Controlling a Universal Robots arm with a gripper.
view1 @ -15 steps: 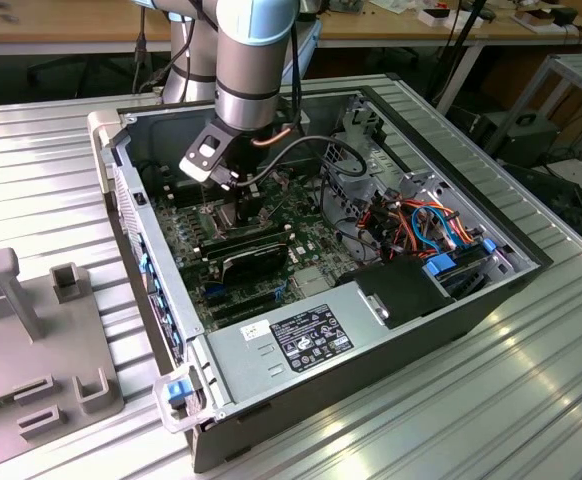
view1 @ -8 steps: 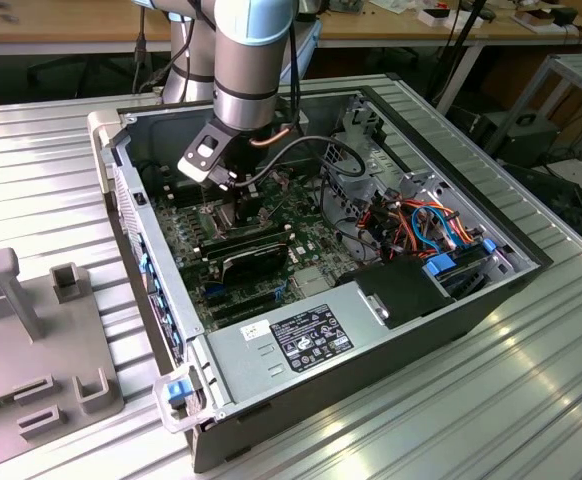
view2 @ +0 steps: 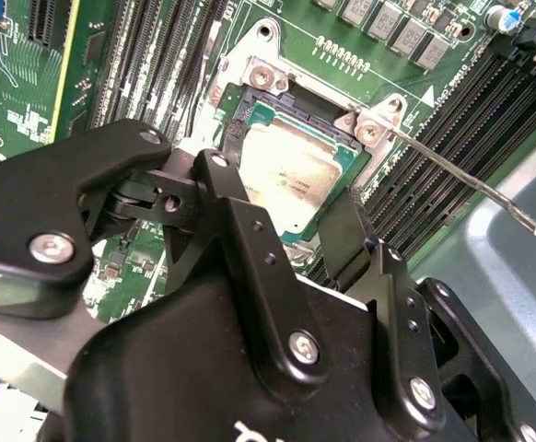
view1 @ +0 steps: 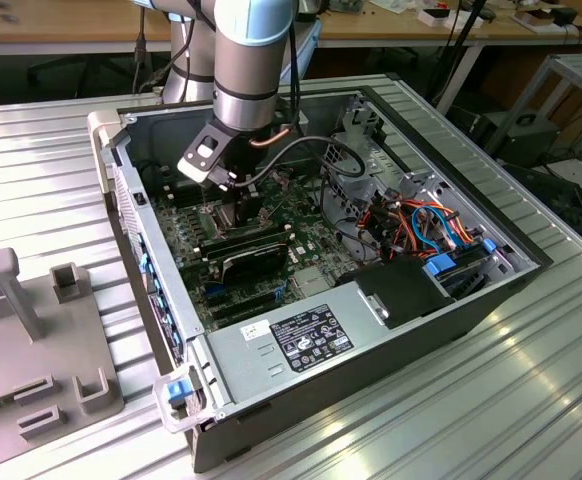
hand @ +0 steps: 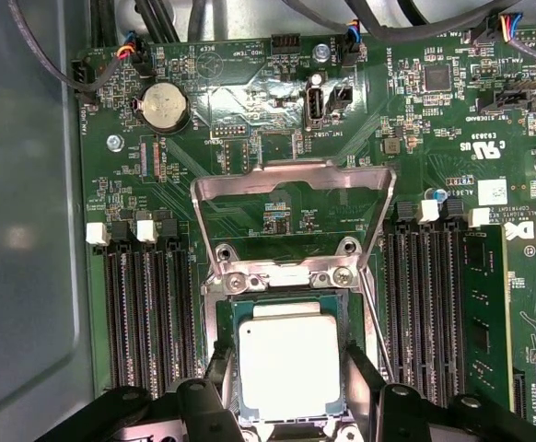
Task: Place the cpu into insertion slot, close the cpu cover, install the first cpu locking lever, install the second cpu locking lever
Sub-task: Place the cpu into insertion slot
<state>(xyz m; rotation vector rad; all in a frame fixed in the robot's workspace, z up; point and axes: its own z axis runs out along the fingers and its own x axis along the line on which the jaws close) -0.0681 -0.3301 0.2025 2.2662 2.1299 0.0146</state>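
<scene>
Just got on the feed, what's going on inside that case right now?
The arm's gripper is down inside the open computer case, right over the cpu. The cpu lies flat in the insertion slot on the green motherboard. The cpu cover is not yet closed: it stands swung up off the slot. One locking lever sticks out free beside the slot, not latched.
</scene>
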